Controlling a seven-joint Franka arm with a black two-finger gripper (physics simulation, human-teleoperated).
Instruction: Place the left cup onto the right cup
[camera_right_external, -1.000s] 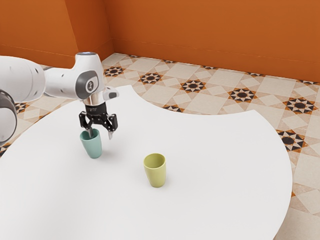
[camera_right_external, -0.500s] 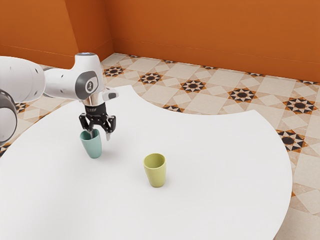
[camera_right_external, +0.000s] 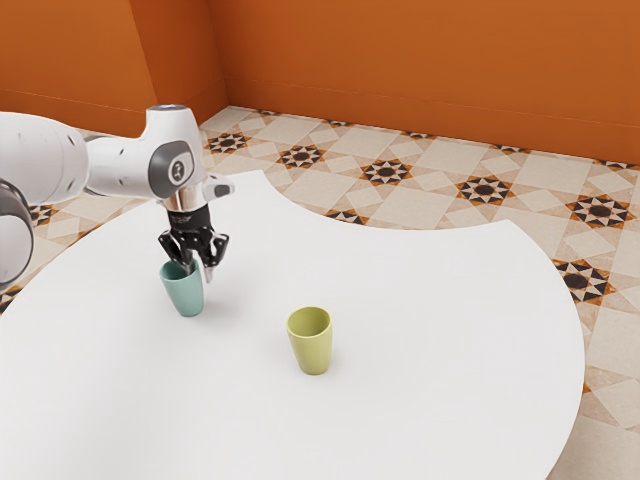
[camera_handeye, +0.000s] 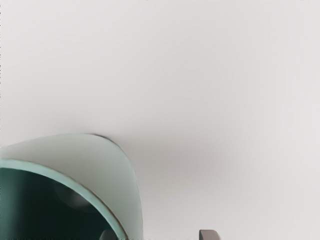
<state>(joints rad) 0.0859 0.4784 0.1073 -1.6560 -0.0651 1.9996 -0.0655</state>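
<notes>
Orange walls (camera_right_external: 400, 50) and a tiled floor (camera_right_external: 440, 190) surround a round white table (camera_right_external: 430, 320). The teal cup (camera_right_external: 184, 293) stands upright toward the exterior view's left, well in from the edge. The gripper (camera_right_external: 193, 268) straddles its rim unclenched, one finger inside and the other clear of the wall. The lime cup (camera_right_external: 311, 342) stands apart from it, with bare table all around.

White, rounded arm (camera_right_external: 60, 165) (grey joint discs (camera_right_external: 178, 168)) ending in a black gripper (camera_right_external: 192, 266).
</notes>
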